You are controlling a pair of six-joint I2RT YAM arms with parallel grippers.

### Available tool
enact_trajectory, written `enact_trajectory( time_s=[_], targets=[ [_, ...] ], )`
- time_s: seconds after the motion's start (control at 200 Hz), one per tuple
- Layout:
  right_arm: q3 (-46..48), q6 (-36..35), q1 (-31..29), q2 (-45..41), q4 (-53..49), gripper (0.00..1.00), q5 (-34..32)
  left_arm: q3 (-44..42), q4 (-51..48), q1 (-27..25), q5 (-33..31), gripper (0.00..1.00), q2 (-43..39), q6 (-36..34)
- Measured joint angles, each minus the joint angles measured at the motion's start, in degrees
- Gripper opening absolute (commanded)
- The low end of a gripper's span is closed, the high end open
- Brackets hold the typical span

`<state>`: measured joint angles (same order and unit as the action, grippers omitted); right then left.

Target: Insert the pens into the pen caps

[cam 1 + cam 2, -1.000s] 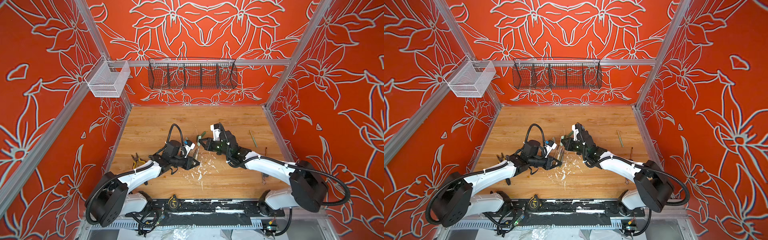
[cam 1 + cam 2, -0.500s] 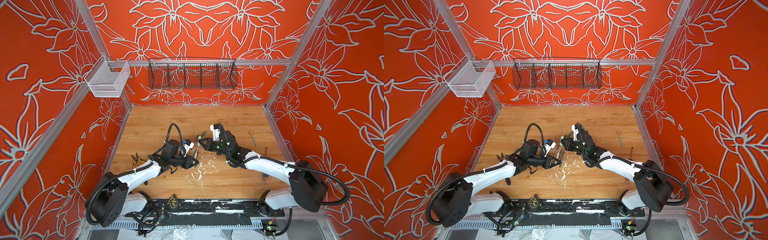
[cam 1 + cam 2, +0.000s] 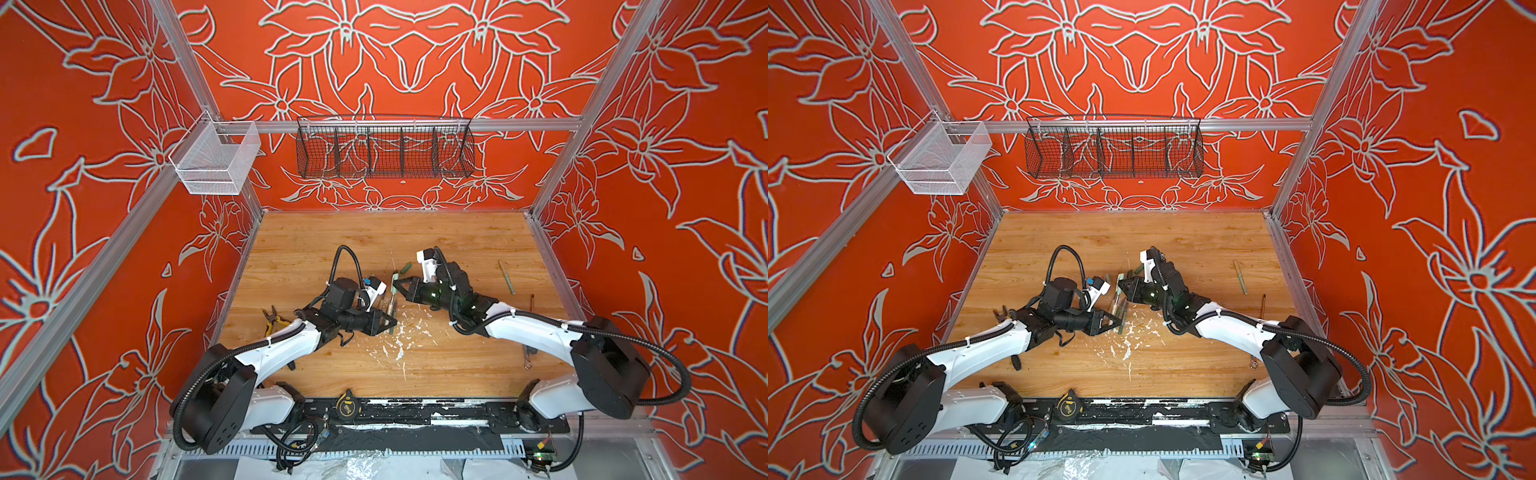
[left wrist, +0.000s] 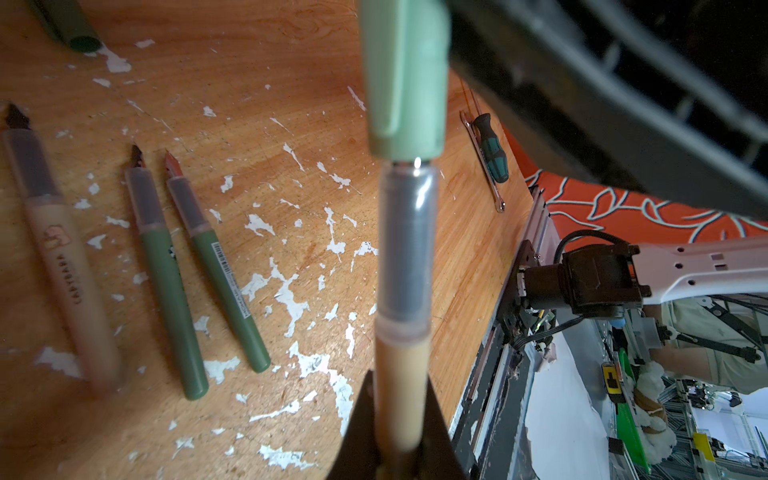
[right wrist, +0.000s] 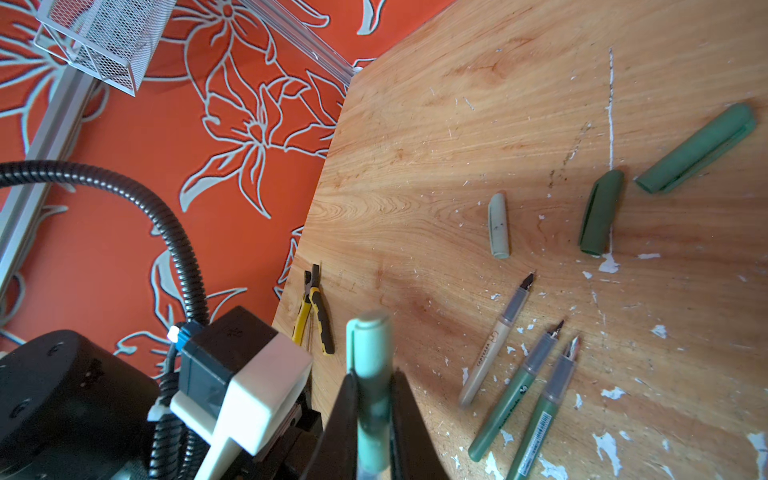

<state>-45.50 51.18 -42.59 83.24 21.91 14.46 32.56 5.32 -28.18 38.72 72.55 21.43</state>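
Tan pen [image 4: 401, 357] pinched by left gripper [image 4: 399, 390] meets mint cap [image 4: 403, 83] pinched by right gripper [image 5: 372, 380], unclear from above.

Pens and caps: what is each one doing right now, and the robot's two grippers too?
left gripper: jaws shut on held pen
held pen: nib inside mint cap, not pushed home
right gripper: jaws shut on mint cap
mint cap: gripped, just started onto held pen
tan pen: uncapped, lying flat
green pens: uncapped, lying side by side
pale cap, dark cap, green cap: off the pens, lying flat
pliers: lying flat, untouched
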Motion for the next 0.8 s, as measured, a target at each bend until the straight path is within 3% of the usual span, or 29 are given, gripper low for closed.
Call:
enact_trajectory(
  time_s=[0.801],
  targets=[
    [1.64,3.72,-3.04,-0.13,4.92,0.00,-4.35,-3.15,2.80,1.99,2.89,0.00,-3.82,1.84]
  ],
)
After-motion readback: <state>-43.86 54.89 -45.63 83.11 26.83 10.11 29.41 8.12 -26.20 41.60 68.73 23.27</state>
